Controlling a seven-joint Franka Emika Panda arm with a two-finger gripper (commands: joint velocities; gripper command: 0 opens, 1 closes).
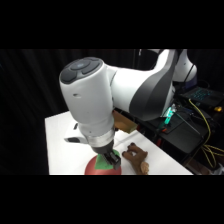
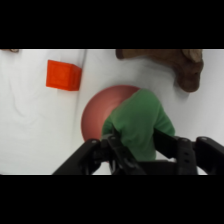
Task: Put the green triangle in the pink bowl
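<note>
Red block [image 2: 63,75] sits far left in wrist view, on the table [image 2: 30,130], well apart from the rest. Mid-frame I've got the bowl [image 2: 97,112] below, w/ the triangle [image 2: 140,122] hanging over it, clamped between the fingers of the gripper [image 2: 137,145]. Looks soft & light; loose folds could slip, so I'd keep the hold on the bunched part. Brown figure [image 2: 185,65] at upper right, just beside the bowl.
</note>
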